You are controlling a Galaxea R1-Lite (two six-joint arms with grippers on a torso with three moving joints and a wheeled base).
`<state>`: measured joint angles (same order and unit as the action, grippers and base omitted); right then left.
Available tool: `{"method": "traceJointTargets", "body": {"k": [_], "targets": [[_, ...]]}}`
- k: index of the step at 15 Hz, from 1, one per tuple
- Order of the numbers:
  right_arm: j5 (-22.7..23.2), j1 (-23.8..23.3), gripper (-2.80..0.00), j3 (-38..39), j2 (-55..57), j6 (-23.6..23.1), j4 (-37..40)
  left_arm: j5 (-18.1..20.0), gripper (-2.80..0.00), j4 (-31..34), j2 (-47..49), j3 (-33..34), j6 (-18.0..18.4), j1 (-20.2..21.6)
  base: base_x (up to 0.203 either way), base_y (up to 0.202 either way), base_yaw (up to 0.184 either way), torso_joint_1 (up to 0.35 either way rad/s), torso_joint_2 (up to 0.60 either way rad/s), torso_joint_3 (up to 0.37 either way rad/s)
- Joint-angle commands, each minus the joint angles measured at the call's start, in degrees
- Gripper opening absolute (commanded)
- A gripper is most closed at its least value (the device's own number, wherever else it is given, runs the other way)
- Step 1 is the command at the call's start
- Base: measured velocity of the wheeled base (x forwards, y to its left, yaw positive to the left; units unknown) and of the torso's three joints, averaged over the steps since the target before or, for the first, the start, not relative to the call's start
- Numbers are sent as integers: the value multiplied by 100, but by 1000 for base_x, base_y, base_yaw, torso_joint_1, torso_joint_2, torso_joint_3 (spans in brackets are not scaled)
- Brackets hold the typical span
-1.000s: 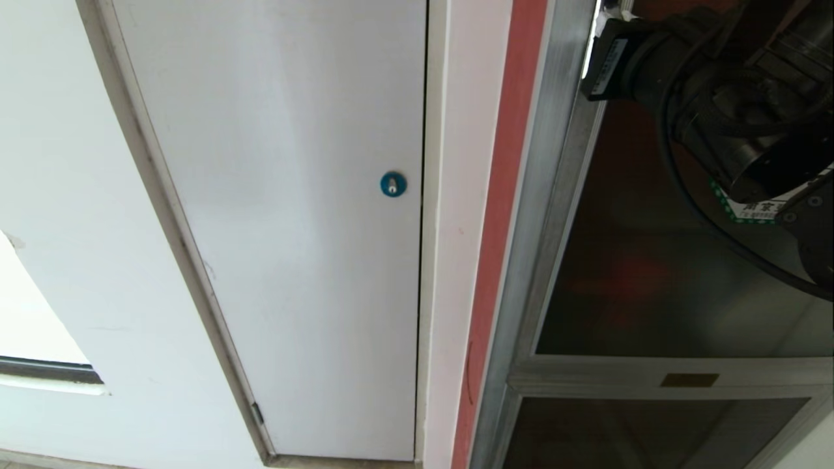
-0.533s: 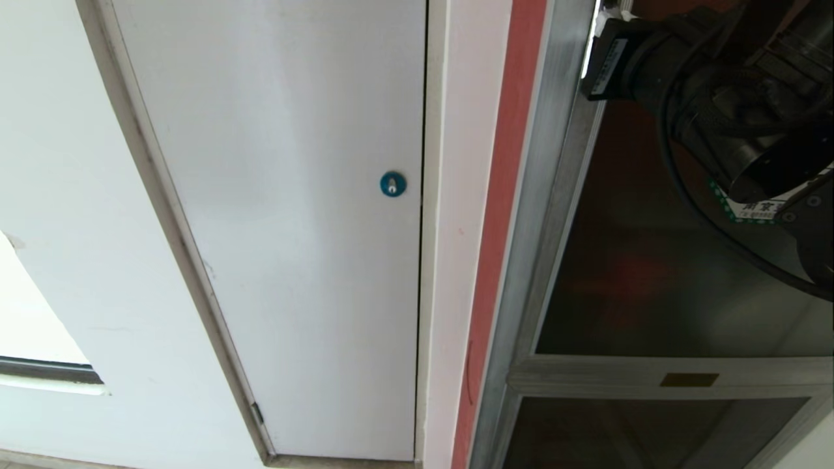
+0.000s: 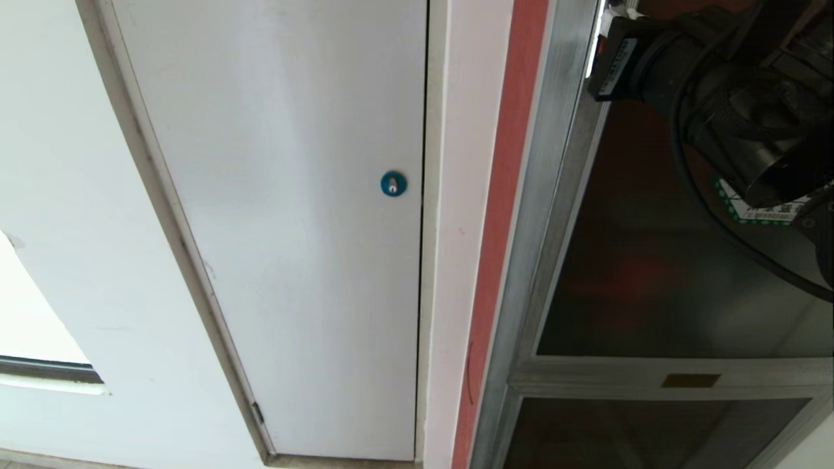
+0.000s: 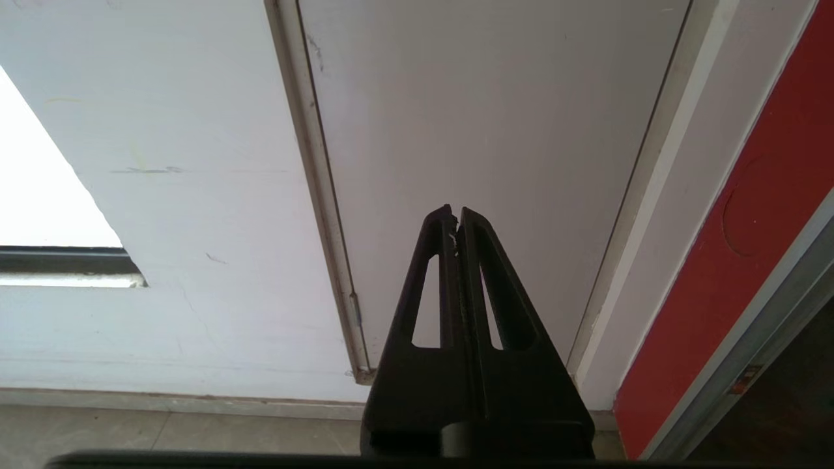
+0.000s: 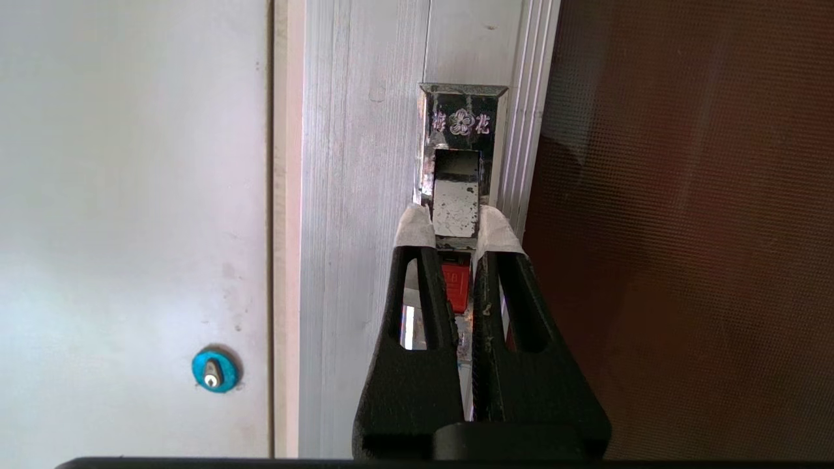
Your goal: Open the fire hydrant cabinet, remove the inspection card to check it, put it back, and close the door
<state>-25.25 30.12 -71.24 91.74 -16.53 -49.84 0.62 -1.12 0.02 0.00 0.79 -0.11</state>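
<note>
**Right hand pinched at the door latch**

Door (image 5: pixel 677 228): dark tinted glass with a fine mesh-like grain, brownish-red behind it, set in a ribbed, brushed silver aluminium frame. Long axis upright, running alongside the latch plate (image 5: pixel 461 163). Plate itself a narrow chrome rectangle, scuffed and mirror-bright, stamped with a flower mark, also upright, mounted on the frame stile just beside the glass edge. Below the plate, a small red latch (image 5: pixel 455 286), partly hidden. Green-bordered sticker (image 3: pixel 759 212) on the glass, half covered by the arm in the head view.

Right hand (image 5: pixel 455 231): black, triangular fingers with cut-out windows and white taped tips, nearly closed, tips flanking the lower end of the plate; cannot tell whether gripping it.

Left hand (image 4: pixel 455 218): black, fingers pressed together on nothing, parked low, well apart from the latch plate, facing the smooth white panel (image 3: pixel 280 215) with its round blue lock (image 3: pixel 393 184).
</note>
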Motion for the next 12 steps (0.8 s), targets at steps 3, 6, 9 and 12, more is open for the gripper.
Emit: {"method": "traceJointTargets", "body": {"k": [3,6,9,12], "targets": [[-59,29,-280,84,-201,-8,-44,-1,-280,-2,6,79,0,2,0,0,0,0,0,0],[-59,46,-280,208,-343,0,-35,-1,-280,-2,3,79,0,-5,0,0,0,0,0,0],[-59,46,-280,278,-509,1,-20,-1,-280,-2,-1,79,0,2,0,0,0,0,0,0],[-59,46,-280,401,-641,1,-16,-1,-280,-2,-2,79,0,1,0,0,0,0,0,0]]}}
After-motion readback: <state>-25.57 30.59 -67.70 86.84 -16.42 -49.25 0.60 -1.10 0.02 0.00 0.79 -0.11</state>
